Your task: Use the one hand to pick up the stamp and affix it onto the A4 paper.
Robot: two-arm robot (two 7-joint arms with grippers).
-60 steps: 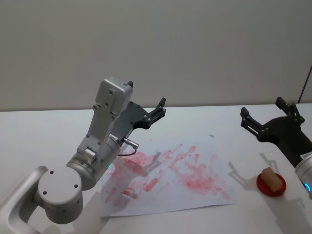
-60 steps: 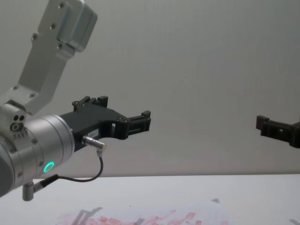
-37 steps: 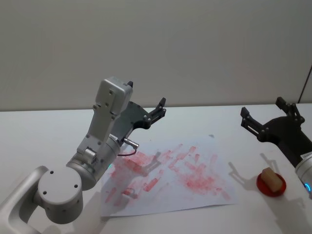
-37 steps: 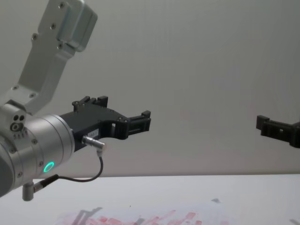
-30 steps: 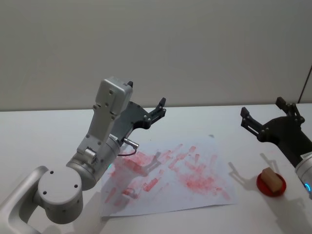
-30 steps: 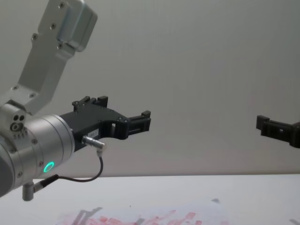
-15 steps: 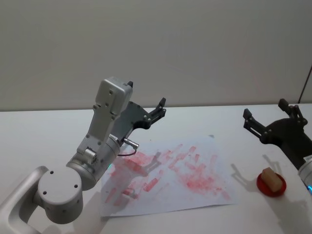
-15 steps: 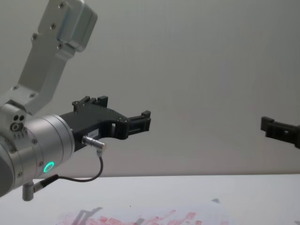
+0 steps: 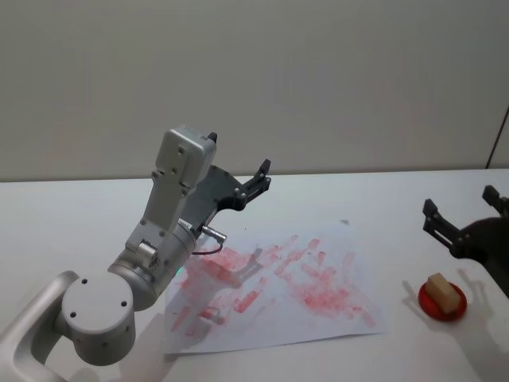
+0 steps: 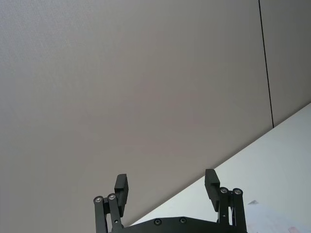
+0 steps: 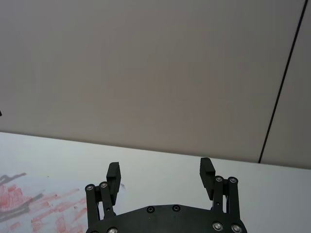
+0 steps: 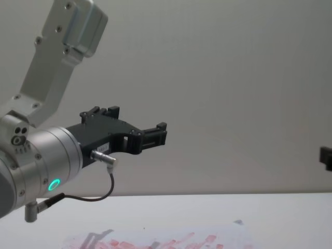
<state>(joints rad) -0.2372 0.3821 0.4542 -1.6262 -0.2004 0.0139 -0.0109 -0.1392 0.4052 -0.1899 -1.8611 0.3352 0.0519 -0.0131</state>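
Your right tool (image 9: 460, 204) hangs at the table's (image 9: 71, 215) right edge, in the head view at about 12 o'clock from the stamp (image 9: 444, 290). Its two black plastic fingers are spread wide with nothing between them, and its wrist view (image 11: 159, 169) shows the same wide, empty gap.

The stamp is a small, light-brown, block-shaped piece. It lies tilted in a shallow round red dish (image 9: 425, 303), at about 3 o'clock from the paper (image 9: 274, 278) and just off its right edge. The right tool is apart from it.

The paper is a white sheet lying flat and skewed on the table. It is crowded with red and pink rectangular prints, smeared and overlapping, and none of them can be read.

Your left tool (image 9: 254, 181) is held up over the paper's 11 o'clock corner on a silver-grey arm with smooth rounded joints. Its black fingers are also wide apart and empty (image 10: 165, 180). In the chest view, a small white label (image 12: 102, 149) on its black body is too small to read, and a green ring light glows on the wrist.
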